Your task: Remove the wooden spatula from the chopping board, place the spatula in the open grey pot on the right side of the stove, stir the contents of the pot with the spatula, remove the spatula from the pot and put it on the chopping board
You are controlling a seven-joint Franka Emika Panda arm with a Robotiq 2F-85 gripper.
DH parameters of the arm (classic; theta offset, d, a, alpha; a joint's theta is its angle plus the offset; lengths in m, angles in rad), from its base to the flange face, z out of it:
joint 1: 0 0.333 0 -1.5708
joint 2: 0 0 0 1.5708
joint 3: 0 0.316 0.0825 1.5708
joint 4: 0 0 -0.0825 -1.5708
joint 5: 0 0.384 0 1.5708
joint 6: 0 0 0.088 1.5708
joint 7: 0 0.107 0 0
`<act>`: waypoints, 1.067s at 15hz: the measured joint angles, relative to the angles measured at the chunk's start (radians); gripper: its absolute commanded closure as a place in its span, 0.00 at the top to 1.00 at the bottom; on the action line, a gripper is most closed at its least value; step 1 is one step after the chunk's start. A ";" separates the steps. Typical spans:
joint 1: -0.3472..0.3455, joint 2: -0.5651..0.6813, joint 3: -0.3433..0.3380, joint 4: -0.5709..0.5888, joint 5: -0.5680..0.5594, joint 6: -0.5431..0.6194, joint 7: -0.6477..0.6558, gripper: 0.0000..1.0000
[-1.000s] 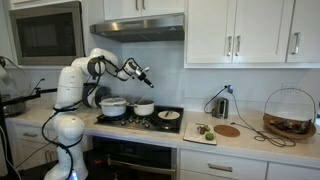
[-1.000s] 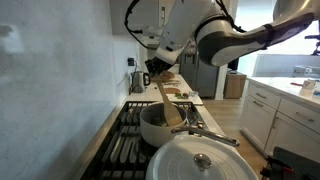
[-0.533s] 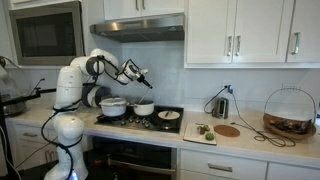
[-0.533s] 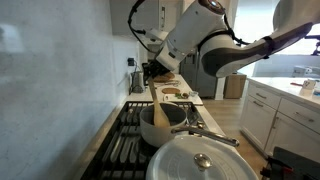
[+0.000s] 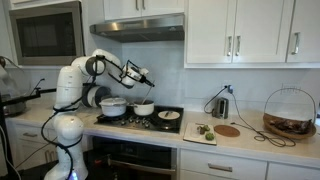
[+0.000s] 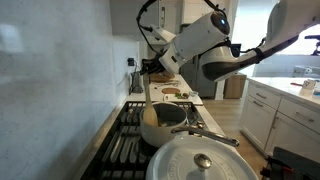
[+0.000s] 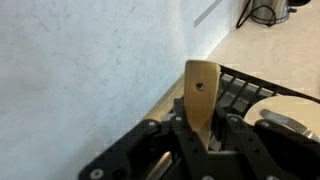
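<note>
Hand (image 5: 143, 76) pinches the spatula (image 7: 201, 95) by its handle, over the grey pot (image 5: 144, 108) on the stove, well apart from the board (image 5: 192, 135). Probably the stirring step. Next, steer the blade inside the rim.

In the wrist view the lower part of the wooden spatula (image 7: 200, 92) is hidden within the pincer (image 7: 205, 138), which is itself cut off by the bottom edge. In an exterior view the contents of the grey pot (image 5: 144, 108) are too small to be told. A large pot lid (image 6: 200, 162) is blurred and cut off by the bottom edge in an exterior view.
</note>
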 measured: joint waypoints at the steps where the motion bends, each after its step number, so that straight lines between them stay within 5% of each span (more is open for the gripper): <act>1: 0.000 0.000 -0.011 0.001 -0.056 0.020 0.045 0.07; 9: -0.002 0.000 -0.060 0.003 -0.321 0.051 0.181 0.07; 16: -0.028 -0.008 -0.044 0.000 -0.349 0.031 0.096 0.07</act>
